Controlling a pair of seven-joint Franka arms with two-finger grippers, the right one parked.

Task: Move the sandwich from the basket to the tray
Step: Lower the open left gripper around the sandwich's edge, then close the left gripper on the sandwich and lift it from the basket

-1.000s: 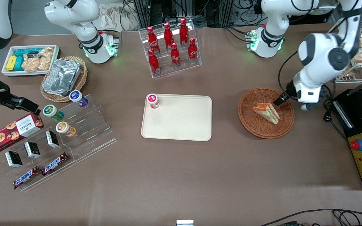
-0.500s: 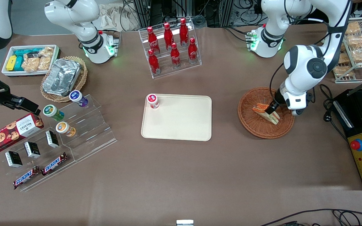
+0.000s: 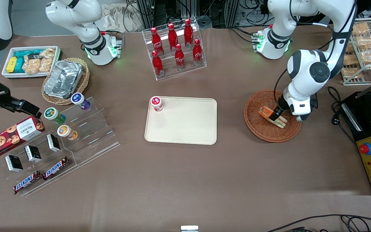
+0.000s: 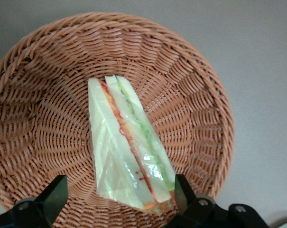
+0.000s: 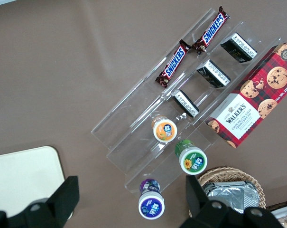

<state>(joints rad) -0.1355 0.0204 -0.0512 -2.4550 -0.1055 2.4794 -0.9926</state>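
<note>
A brown-covered table is shown, crowded at its edges with snacks and a bottle rack [image 3: 176, 48]. Toward the working arm's end, a basket [image 3: 256, 124] holds a wrapped sandwich [image 3: 278, 120], lying on its side with the filling layers showing. The gripper [image 3: 274, 115] is lowered over the sandwich, its fingers [image 4: 53, 197] spread apart on either side of the wedge and not yet closed. The grasp appears to be the step in hand. Next, the fingers would need to be closed on the bread, then a lift and a carry made to the tray [image 3: 185, 129] at the table's middle, where a small jar [image 3: 156, 103] sits in one corner.
</note>
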